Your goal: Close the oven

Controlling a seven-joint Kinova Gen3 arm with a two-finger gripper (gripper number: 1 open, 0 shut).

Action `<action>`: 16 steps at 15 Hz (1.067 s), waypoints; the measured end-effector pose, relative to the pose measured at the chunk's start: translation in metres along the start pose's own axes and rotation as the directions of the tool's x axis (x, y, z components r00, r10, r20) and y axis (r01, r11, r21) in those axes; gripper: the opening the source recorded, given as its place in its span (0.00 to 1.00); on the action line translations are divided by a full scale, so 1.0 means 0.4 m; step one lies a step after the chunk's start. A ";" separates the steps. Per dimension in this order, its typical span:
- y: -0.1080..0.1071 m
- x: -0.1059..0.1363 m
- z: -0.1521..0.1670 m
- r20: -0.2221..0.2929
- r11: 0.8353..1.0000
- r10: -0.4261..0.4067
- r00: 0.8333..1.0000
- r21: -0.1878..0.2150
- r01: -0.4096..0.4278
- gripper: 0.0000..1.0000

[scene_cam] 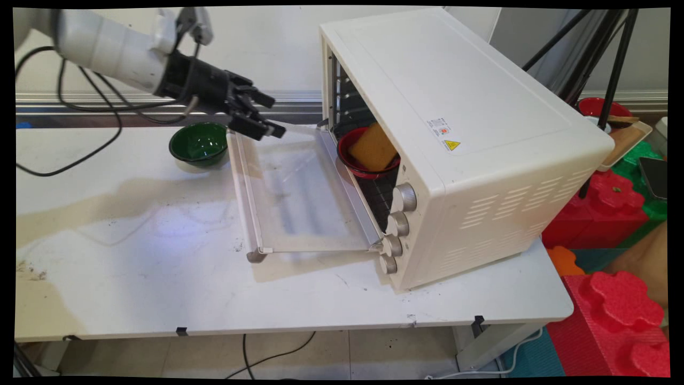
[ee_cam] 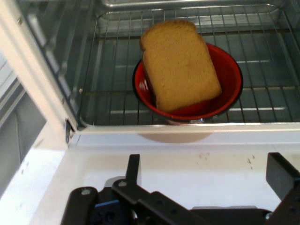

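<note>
Toaster ovens: one, door down
Oven knobs: four
Bowls: three, one green, two red
Bread slices: one
Grippers: one
Tables: one

- oven mouth open, door folded down flat over table, blocks low approach from front
- red bowl with bread slice fills rack centre; bare rack either side
- green bowl just beside door's far corner
- table left of door bare
</note>
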 end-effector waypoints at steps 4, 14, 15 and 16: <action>0.002 -0.032 -0.068 0.003 0.999 -0.049 0.999 0.005 0.049 1.00; 0.034 -0.128 -0.242 0.009 0.994 -0.104 0.995 -0.015 0.104 1.00; 0.040 -0.141 -0.255 0.027 0.994 -0.110 0.994 -0.021 0.110 1.00; 0.045 -0.152 -0.266 0.042 0.993 -0.114 0.993 -0.026 0.116 1.00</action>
